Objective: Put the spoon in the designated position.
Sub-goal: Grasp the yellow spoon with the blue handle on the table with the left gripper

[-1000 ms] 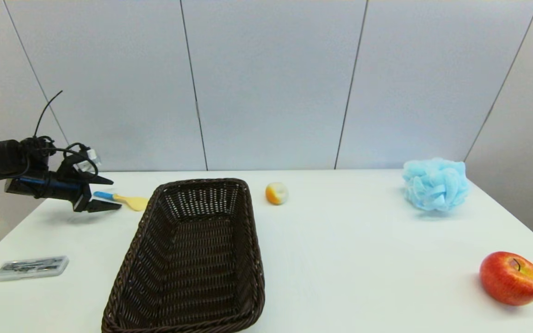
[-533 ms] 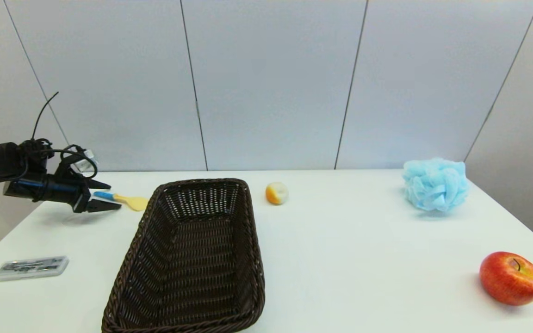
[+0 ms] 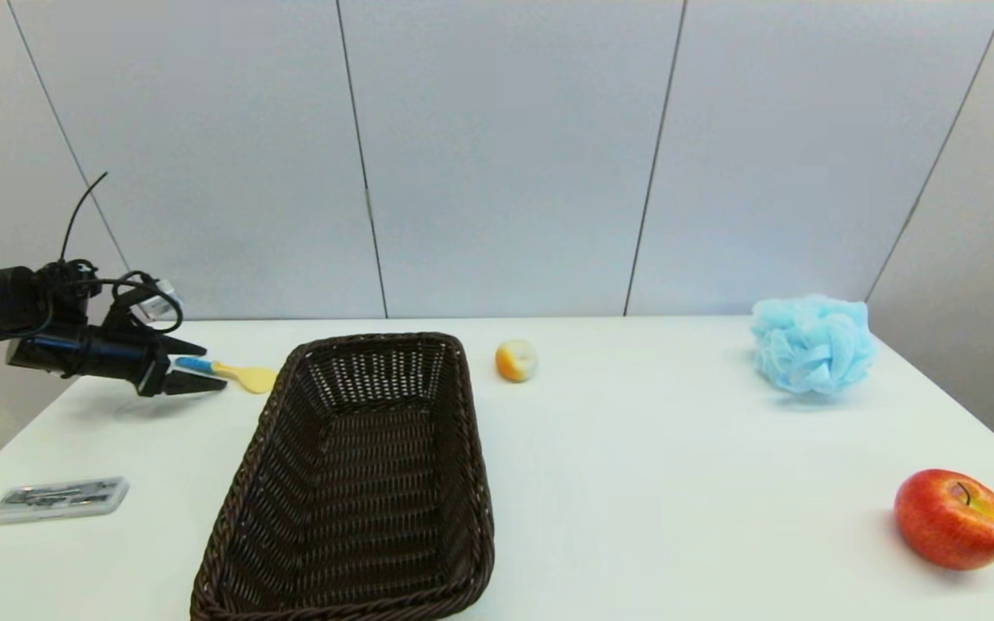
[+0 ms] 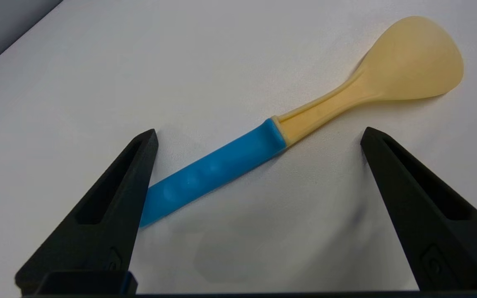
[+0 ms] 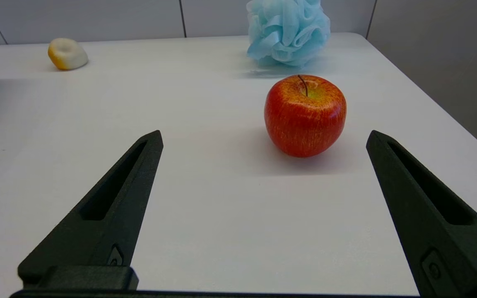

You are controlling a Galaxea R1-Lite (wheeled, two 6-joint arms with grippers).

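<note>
The spoon [image 3: 231,373] [image 4: 288,128], pale yellow with a blue handle end, lies flat on the white table at the far left, just left of the basket. My left gripper [image 3: 214,367] [image 4: 258,131] is open low over the table, one finger on each side of the blue handle, not gripping it. The left finger [image 4: 110,198] covers the handle's very end. Nothing marks the designated position on the tabletop. My right gripper [image 5: 264,133] is open and holds nothing, near the table's front right with the apple beyond it; it is out of the head view.
A dark brown wicker basket [image 3: 242,483] stands left of centre. A clear flat case [image 3: 61,498] lies at the front left. A small yellow-white fruit [image 3: 516,360], a blue bath pouf [image 3: 812,343] and a red apple [image 3: 953,518] sit to the right.
My left gripper has settled slightly lower around the spoon's handle, its upper finger closer to the table. The spoon has not moved.
</note>
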